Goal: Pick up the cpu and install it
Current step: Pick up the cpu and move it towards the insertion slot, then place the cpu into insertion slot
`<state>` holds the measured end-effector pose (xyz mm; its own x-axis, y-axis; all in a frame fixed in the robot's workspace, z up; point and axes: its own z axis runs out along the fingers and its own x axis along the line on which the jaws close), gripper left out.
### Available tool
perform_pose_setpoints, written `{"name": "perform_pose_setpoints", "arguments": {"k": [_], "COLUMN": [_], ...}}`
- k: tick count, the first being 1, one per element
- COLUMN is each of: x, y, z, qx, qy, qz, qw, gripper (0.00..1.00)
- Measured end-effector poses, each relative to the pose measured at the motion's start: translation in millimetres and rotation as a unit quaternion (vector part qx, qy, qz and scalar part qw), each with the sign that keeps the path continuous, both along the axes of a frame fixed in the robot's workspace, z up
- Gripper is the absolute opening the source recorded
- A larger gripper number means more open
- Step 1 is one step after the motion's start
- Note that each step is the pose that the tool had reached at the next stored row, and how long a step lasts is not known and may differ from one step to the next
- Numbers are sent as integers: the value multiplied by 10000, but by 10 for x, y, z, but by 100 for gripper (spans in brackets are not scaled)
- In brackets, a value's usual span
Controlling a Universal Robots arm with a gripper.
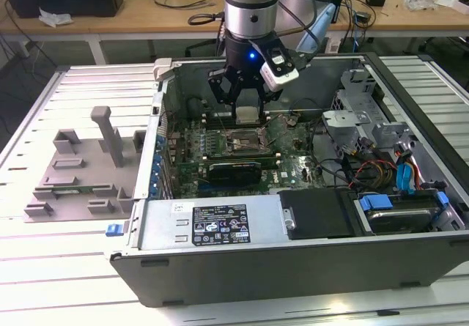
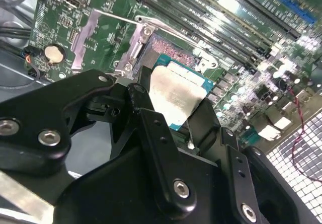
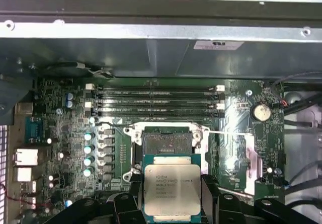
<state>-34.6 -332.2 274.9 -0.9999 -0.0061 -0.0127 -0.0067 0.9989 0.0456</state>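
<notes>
My gripper (image 1: 247, 113) hangs inside the open computer case, shut on the cpu (image 1: 247, 115), a flat square chip with a silver top. In the first wrist view the cpu (image 3: 172, 190) sits between my black fingers (image 3: 210, 196), close above the motherboard. Just beyond the chip lies the open socket (image 3: 167, 142) with its metal frame, and the load plate (image 3: 240, 153) is swung open to one side. The second wrist view shows the cpu (image 2: 177, 95) tilted over the socket (image 2: 171, 50), held by the gripper (image 2: 173, 105).
The green motherboard (image 1: 293, 168) carries memory slots (image 3: 156, 100) beyond the socket. Drive cages and cables (image 1: 381, 150) fill the exterior view's right of the case. A grey fixture (image 1: 84, 168) lies on the table at the exterior view's left.
</notes>
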Motion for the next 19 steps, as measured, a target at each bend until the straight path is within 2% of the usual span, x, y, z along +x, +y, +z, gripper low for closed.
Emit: {"name": "perform_pose_setpoints", "arguments": {"k": [2,17,19], "x": [0,0,1], "y": [15,15,15], "z": [-12,-18,-18], "qx": [0,0,0], "qy": [9,15,15], "qz": [0,0,-69], "qw": [10000,10000,10000], "gripper": [55,55,55]}}
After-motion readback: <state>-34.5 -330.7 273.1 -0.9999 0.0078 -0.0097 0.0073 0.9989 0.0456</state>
